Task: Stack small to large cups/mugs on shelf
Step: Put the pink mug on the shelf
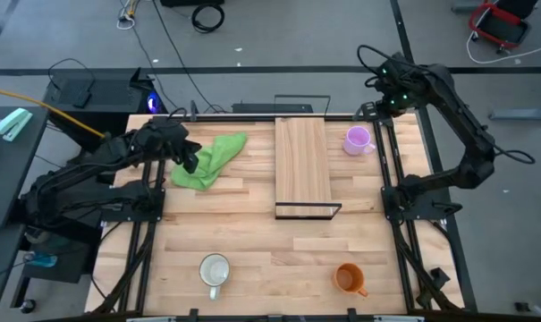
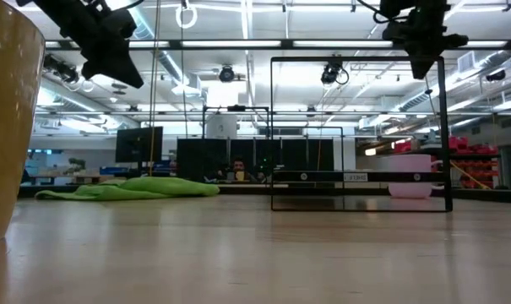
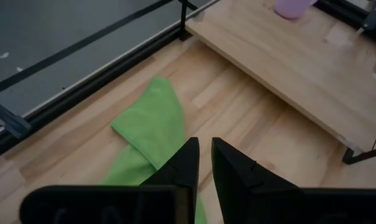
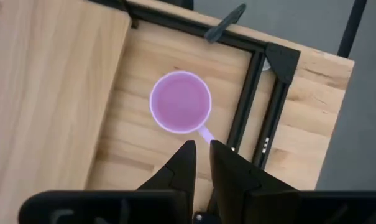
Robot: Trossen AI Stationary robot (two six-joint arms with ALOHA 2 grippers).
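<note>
The purple mug stands upright just right of the bare shelf, so the right gripper hangs above its handle, fingers nearly together, holding nothing. White mug and orange mug wait along the near edge; the left gripper, also narrow and empty, hangs over the green cloth.

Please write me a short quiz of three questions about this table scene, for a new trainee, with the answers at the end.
1. True or false: the purple mug already stands on the shelf.
2. Which thing lies nearest under the left gripper? A) the green cloth B) the white mug C) the orange mug
3. Fill in: the right gripper hangs above the ______ mug.

Key:
1. False. It stands on the tabletop, beside the shelf.
2. A.
3. Purple. The gripper holds nothing; the mug's handle points toward its fingertips in the right wrist view.
</note>
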